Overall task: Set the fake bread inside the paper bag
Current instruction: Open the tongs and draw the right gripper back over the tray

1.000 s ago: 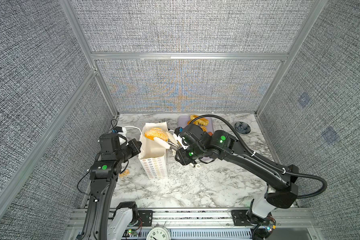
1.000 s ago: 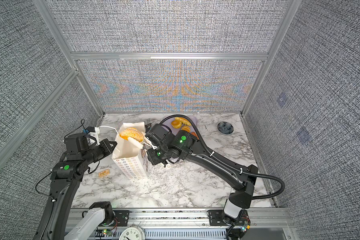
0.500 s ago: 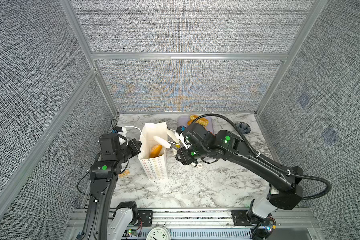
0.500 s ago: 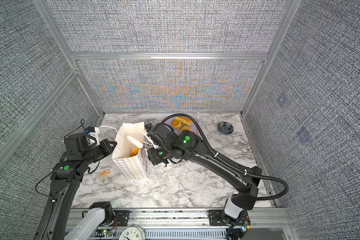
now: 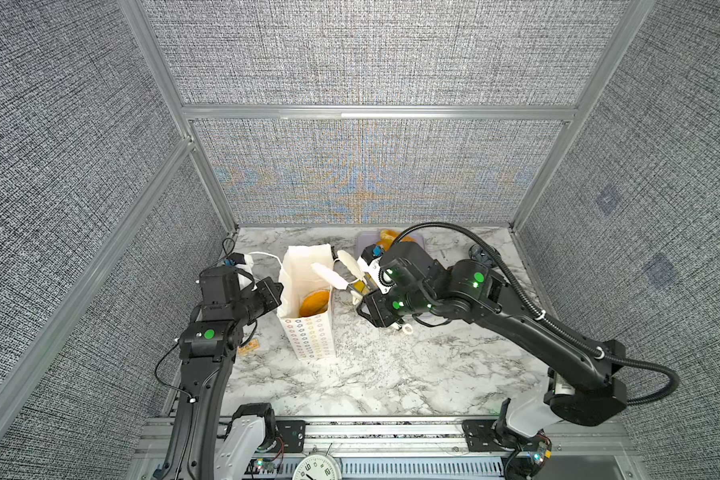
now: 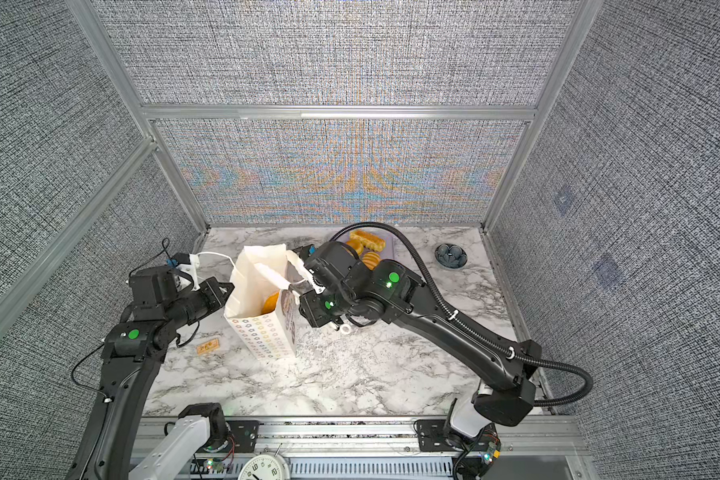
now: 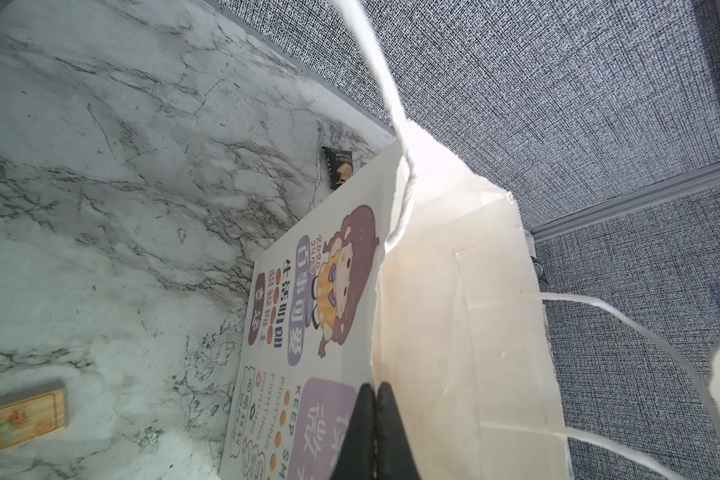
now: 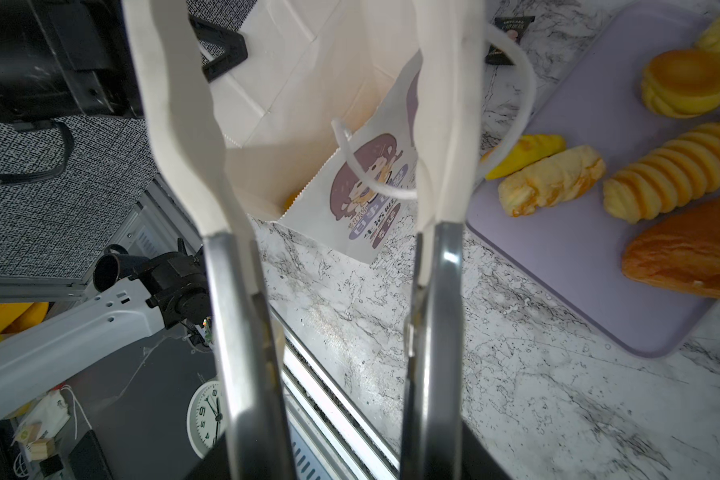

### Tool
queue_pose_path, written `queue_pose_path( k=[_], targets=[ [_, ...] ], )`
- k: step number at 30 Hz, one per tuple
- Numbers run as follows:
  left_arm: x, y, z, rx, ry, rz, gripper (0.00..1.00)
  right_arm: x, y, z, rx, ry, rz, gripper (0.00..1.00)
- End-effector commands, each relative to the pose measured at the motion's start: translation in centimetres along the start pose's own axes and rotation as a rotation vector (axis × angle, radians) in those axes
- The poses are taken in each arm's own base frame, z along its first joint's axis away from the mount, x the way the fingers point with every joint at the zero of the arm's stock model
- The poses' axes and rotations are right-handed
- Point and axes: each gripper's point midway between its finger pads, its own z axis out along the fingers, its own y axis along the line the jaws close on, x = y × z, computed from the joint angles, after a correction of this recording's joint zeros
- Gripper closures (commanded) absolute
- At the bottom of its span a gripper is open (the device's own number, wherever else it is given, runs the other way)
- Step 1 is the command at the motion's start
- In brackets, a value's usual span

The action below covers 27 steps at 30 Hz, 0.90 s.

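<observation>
Orange bun [image 5: 313, 302] is sitting deep inside the upright paper bag [image 5: 310, 338] on the worktop [image 5: 391, 374]; other loaves [image 8: 551, 178] are lying on the lavender tray [image 8: 578, 257] nearby. Left fingers [image 7: 364, 428] are clamping the bag's rim. Right fingers [image 8: 175, 124] are hanging spread, empty, above its mouth.

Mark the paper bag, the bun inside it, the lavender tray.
paper bag [image 5: 310, 337]: in a top view, printed wall
bun [image 5: 313, 303]: in a top view, its top
lavender tray [image 8: 578, 270]: right wrist view, bare surface
</observation>
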Motion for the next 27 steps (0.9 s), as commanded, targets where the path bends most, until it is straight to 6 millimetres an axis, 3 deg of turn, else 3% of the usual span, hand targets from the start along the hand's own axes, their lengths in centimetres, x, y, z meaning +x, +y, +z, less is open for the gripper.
queue_pose_path(
  k=[1,7,19,27],
  targets=[
    [-0.5,-0.3,0.0,0.015,-0.018,0.007,0.98,-1.1,-0.4,-1.1,0.021,-0.057,-0.012,0.49],
    [-0.5,-0.4,0.0,0.018,-0.018,0.007,0.98,-1.2,-2.2,-2.5,0.067,-0.08,-0.005,0.49],
    [-0.7,-0.5,0.1,0.019,-0.016,0.006,0.98,0.3,-9.0,-6.5,0.197,-0.111,0.085,0.49],
    [-0.9,-0.6,0.3,0.026,-0.016,0.0,0.98,2.9,-13.5,-5.6,0.201,-0.077,0.227,0.49]
  ],
)
